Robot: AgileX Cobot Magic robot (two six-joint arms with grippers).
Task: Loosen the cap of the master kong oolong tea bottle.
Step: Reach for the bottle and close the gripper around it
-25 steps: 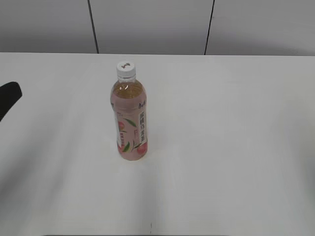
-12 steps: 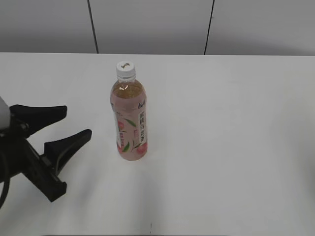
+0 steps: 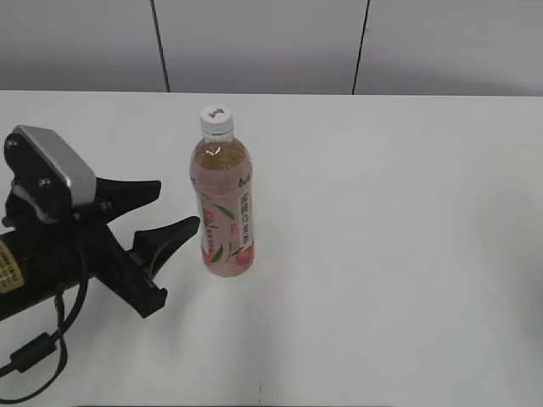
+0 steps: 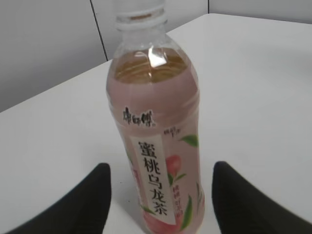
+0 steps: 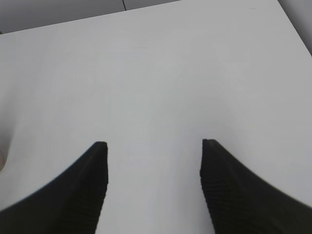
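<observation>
Right now I see the master kong oolong tea bottle point(image 3: 224, 203) standing upright on the white table point(image 3: 399, 254), a little left of the middle in the exterior view. It is filled with amber tea up to the shoulder, and the pink label with peaches, green leaves and vertical Chinese characters wraps most of its body. The cap point(image 3: 216, 119) sits on the neck, white with a tiny dark mark on top.

My left gripper point(image 3: 170, 212) is just left of the bottle, at the height of the label, with its two black fingers spread wide and pointing at it. They hold nothing, and the nearer fingertip is close to the label, though I cannot tell whether it touches. From the left wrist view the bottle point(image 4: 156, 141) stands between the two fingertips point(image 4: 100, 183), with table showing on either side of it.

My right gripper point(image 5: 153, 153) is also spread apart and empty, over bare table point(image 5: 156, 73).

In the left wrist view the top of the frame cuts off the cap, so only the clear neck ring shows, and the bottle's base is below the frame. The right gripper does not show in the exterior view. A pale blur at the left edge of the right wrist view is too small for me to make out.
</observation>
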